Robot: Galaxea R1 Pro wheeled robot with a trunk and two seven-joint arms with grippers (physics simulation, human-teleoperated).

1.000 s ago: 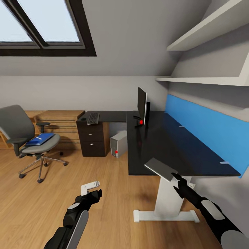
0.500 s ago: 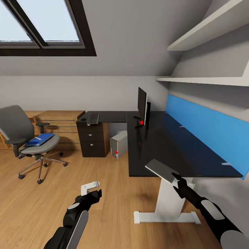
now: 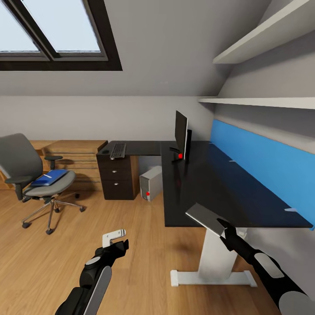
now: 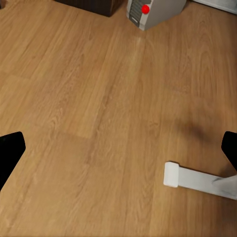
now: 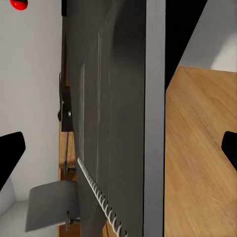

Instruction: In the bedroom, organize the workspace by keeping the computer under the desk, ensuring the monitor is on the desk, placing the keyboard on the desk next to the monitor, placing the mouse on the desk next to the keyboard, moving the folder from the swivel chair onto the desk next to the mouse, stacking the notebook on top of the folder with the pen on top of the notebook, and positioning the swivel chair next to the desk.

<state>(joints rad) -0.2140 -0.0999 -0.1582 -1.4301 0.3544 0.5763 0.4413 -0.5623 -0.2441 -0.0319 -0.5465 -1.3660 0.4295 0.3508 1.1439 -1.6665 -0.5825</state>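
My right gripper [image 3: 224,227] is open around the notebook [image 3: 204,216], a thin grey slab at the desk's [image 3: 205,183] near edge; its spiral binding [image 5: 101,202] shows close up. My left gripper [image 3: 120,246] hangs open over bare floor, with nothing between its fingers [image 4: 10,153]. On the desk stand the monitor [image 3: 180,133], the keyboard [image 3: 117,150] and the small dark mouse [image 3: 105,150]. The computer [image 3: 151,183] [image 4: 150,11] sits on the floor beneath. The swivel chair [image 3: 26,164], far left, carries the blue folder [image 3: 50,177]. A thin pale streak on the folder may be the pen.
A light wooden drawer chest [image 3: 74,157] stands behind the chair. The desk's white leg and foot [image 3: 214,262] [image 4: 197,180] are close to my right arm. A blue wall panel [image 3: 262,166] and white shelves [image 3: 262,101] line the right wall. Wood floor [image 3: 109,210] lies between me and the chair.
The whole view has crept forward a little, so the desk looks slightly nearer. Both arms keep their pose and the notebook stays between the right gripper's open fingers.
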